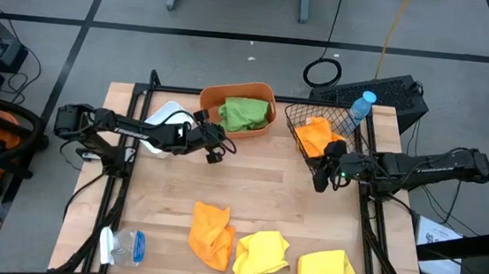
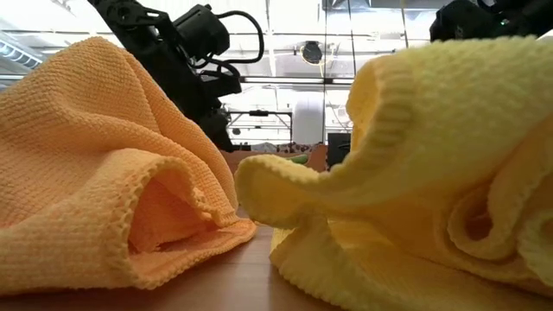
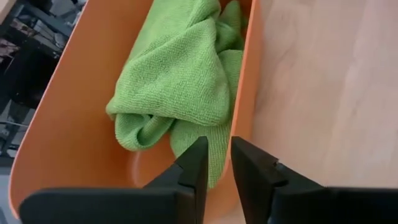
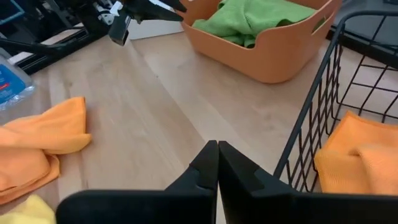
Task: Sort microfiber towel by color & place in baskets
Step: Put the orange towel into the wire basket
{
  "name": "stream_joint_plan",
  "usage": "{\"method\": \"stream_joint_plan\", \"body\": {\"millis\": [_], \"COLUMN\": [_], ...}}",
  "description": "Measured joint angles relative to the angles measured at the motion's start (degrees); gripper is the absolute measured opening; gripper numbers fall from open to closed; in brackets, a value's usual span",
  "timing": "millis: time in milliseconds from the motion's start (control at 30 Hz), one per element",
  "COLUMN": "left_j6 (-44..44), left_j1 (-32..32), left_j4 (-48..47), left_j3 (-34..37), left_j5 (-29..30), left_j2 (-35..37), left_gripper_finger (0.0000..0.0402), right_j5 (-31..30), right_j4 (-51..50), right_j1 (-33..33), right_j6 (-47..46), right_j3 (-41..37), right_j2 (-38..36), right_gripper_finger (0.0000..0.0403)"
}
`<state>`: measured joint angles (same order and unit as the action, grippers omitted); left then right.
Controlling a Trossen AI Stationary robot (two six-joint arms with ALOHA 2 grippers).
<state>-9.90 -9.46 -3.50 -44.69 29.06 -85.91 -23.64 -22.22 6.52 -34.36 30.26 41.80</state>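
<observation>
A green towel [image 1: 245, 113] [image 3: 180, 74] lies bunched inside the orange tub [image 1: 238, 88]. My left gripper [image 1: 219, 145] [image 3: 219, 165] hovers over the tub's near wall, open by a narrow gap and holding nothing. An orange towel [image 1: 318, 133] [image 4: 360, 155] lies in the black wire basket [image 1: 295, 115]. My right gripper [image 1: 323, 178] [image 4: 217, 163] is shut and empty, just outside the basket's near left corner. Another orange towel [image 1: 211, 233] and two yellow towels [image 1: 261, 254] [image 1: 326, 270] lie crumpled near the table's near edge. The white tub [image 1: 165, 112] is partly hidden under my left arm.
A clear bottle with a blue cap [image 1: 363, 106] stands at the far right corner behind the wire basket. A clear plastic packet [image 1: 124, 246] lies at the near left corner. Bare wood [image 1: 258, 183] lies between the baskets and the loose towels.
</observation>
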Motion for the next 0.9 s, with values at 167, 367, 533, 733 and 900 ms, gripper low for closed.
{"method": "stream_joint_plan", "body": {"millis": [167,367,533,733,900], "left_j6": [-2.8,-4.0,-5.1,-3.5,-1.1], "left_j1": [-0.1,-0.1,1.3,2.6,4.0], "left_j4": [-0.1,0.0,-0.3,-3.8,-14.2], "left_j3": [0.0,0.0,0.0,-0.1,-0.1], "left_j5": [2.3,4.0,4.4,0.8,-1.9], "left_j2": [0.0,0.0,1.3,6.9,9.7], "left_gripper_finger": [0.0072,0.0072,0.0077,0.0107,0.0122], "right_j5": [-2.6,-5.4,-4.0,-1.6,-1.7], "right_j4": [-0.8,0.3,7.8,20.0,21.1], "right_j1": [1.3,1.5,2.1,4.1,5.9], "right_j6": [-1.6,-2.5,2.2,9.6,11.0], "right_j3": [0.0,0.0,0.0,0.0,0.0], "right_j2": [0.3,2.3,5.1,6.4,6.4], "right_gripper_finger": [0.0,0.0,0.0,0.0,0.0]}}
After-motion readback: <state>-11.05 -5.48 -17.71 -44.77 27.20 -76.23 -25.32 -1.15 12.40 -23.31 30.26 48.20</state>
